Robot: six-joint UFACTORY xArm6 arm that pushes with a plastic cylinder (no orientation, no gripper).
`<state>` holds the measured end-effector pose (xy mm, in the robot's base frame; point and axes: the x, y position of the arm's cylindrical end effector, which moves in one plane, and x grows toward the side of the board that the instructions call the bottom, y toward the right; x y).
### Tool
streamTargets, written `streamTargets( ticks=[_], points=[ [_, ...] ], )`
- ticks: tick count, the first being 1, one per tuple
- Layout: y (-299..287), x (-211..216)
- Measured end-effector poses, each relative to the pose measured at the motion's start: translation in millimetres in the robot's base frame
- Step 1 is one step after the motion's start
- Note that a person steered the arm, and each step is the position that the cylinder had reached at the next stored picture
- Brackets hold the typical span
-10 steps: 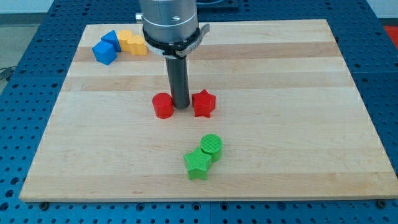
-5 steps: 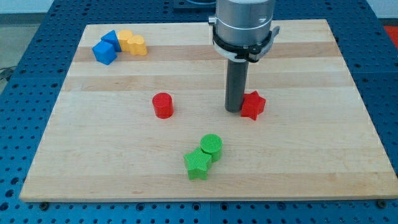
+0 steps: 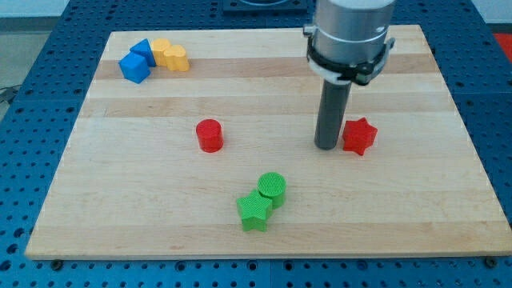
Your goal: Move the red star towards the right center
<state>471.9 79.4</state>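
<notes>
Wooden board (image 3: 160, 216): pale, striped planking, laid on a blue perforated table (image 3: 24, 96) that is seen on all sides.

Rod: dark, upright, hung from a grey cylindrical arm end (image 3: 352, 36) at the view's top right. My tip (image 3: 326, 147) is set on the board just left of the red star (image 3: 359, 136), close beside it; whether the two touch cannot be told. No pincer is fitted, so no open or closed state is to be recorded.

Red star: placed right of the board's middle, roughly at mid-height, short of the right edge.

Red cylinder (image 3: 210, 135): found left of centre, well apart from the tip and the star.

Green cylinder (image 3: 272, 188) and green star (image 3: 254, 211): grouped touching near the view's bottom centre, the star lower and to the left.

Blue blocks (image 3: 138, 61) and yellow blocks (image 3: 170, 54): clustered at the top left corner, blue on the left, yellow on the right, touching one another.
</notes>
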Motion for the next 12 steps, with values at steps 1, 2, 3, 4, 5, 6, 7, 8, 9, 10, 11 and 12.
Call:
streamTargets(
  ticks=[1,2,3,4,5,6,7,8,9,10,11,12],
  points=[
    [0.0,0.4],
    [20.9,0.6],
    [56.3,-12.4],
    [56.4,-12.5],
    [56.4,-17.4],
    [57.3,-17.7],
    [70.1,-28.1],
    [62.9,-12.7],
    [60.5,4.9],
    [57.4,41.0],
    [78.7,27.4],
    [79.6,24.0]
  ],
)
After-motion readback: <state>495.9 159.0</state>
